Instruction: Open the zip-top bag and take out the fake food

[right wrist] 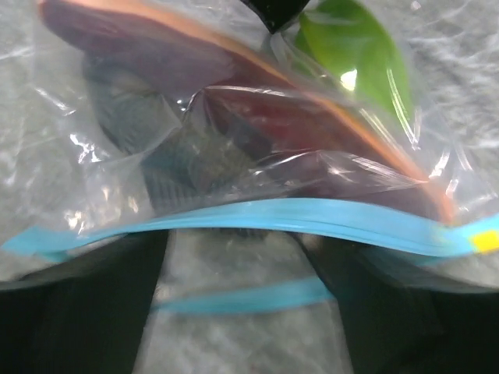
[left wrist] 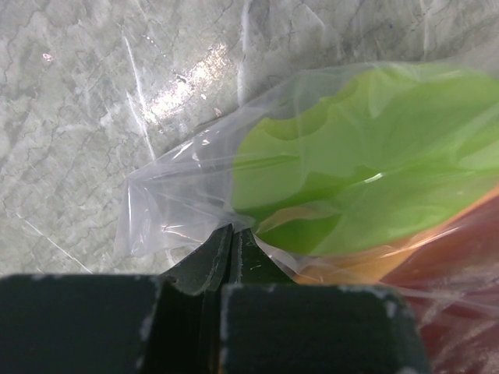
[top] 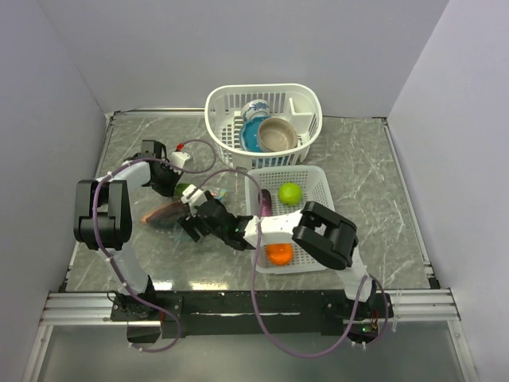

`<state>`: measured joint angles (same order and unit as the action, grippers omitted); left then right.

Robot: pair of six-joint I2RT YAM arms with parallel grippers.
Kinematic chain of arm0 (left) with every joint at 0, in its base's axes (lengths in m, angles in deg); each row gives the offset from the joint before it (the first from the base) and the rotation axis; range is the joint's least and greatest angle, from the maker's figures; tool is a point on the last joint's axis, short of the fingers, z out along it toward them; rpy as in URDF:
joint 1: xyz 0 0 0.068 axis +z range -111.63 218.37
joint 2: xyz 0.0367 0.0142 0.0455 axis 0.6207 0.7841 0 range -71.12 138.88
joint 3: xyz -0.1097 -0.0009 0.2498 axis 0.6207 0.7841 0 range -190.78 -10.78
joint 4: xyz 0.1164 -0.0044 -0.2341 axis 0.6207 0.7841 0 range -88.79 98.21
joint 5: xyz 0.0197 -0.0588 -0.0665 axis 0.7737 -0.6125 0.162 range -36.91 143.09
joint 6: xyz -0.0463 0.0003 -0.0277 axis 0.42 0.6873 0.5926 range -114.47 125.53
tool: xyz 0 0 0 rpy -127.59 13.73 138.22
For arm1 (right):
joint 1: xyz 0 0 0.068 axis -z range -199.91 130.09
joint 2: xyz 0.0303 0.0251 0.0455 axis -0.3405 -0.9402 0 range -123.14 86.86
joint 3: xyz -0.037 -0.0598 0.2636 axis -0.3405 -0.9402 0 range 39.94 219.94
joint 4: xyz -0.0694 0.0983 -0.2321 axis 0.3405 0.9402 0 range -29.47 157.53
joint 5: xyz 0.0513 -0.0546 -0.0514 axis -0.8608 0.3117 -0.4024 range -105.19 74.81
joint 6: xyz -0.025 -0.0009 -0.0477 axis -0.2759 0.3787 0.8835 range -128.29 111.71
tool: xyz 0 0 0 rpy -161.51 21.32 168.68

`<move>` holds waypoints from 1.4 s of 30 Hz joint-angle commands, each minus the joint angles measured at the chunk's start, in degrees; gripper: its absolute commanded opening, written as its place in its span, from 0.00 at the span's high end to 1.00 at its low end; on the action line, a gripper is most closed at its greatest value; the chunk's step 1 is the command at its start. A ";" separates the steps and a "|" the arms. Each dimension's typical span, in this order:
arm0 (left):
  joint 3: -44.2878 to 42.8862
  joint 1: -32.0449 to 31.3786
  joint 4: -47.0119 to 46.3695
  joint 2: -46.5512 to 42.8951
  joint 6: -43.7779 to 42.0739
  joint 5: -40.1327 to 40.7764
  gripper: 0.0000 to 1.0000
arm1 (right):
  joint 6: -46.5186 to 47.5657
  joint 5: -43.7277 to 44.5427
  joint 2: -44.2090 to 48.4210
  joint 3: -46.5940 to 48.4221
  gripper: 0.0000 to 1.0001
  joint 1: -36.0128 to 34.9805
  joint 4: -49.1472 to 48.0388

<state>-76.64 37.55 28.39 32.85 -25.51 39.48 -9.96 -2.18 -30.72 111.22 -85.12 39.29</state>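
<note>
Nearest, toward the table's [top: 358, 175] near-left corner, the right gripper [top: 191, 225] stands released. Its fingers are spread either side of the teal zip strip [right wrist: 296, 216] of the zip-top bag [left wrist: 171, 202], and the strip looks parted. Just beyond, the left gripper [left wrist: 231, 238] is clenched on a plain corner of the bag. A green piece [left wrist: 366, 164] and a long reddish-orange piece [left wrist: 468, 265] lie inside. I'd judge the emptying not yet begun: next, the right gripper must reach through the mouth.

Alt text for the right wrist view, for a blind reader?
A clear zip-top bag fills the frame, its teal-blue zip strip running across, a long reddish-orange piece and a green piece inside. The right gripper shows dark, blurred fingers apart at the bottom.
</note>
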 commanded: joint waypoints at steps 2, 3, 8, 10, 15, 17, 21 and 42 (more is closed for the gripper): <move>0.91 0.29 0.95 -2.18 -1.73 -1.25 0.99 | 4.74 -1.67 -1.78 2.02 0.00 0.52 -5.12; 0.83 0.29 1.03 -2.10 -1.82 -1.25 0.99 | 6.31 -2.81 -1.78 1.49 0.00 0.61 -6.44; -0.23 0.29 1.74 -1.40 -1.56 -2.30 0.99 | 9.05 -5.19 -4.14 3.58 0.00 0.79 -9.00; -0.49 0.29 2.09 -1.74 -1.65 -2.56 0.99 | 8.79 -7.55 -5.63 4.65 0.00 1.05 -8.74; -1.10 0.29 2.88 -2.36 -2.00 -2.83 0.99 | 5.90 -12.92 -9.59 10.71 0.00 1.75 -3.47; -1.19 0.29 3.32 -2.71 -2.09 -3.70 0.99 | 3.36 -15.19 -10.21 11.07 0.00 1.93 -3.64; -1.46 0.12 5.68 -3.15 -1.65 -8.08 0.99 | -0.78 -19.42 -11.27 13.52 0.00 3.51 -1.36; -2.87 2.93 8.06 -2.80 -0.42 -11.97 0.99 | -1.23 -17.68 -3.80 0.78 0.00 3.51 -1.97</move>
<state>-78.00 40.19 35.02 31.14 -26.32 30.22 -12.96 -23.49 -35.79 112.62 -80.46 37.87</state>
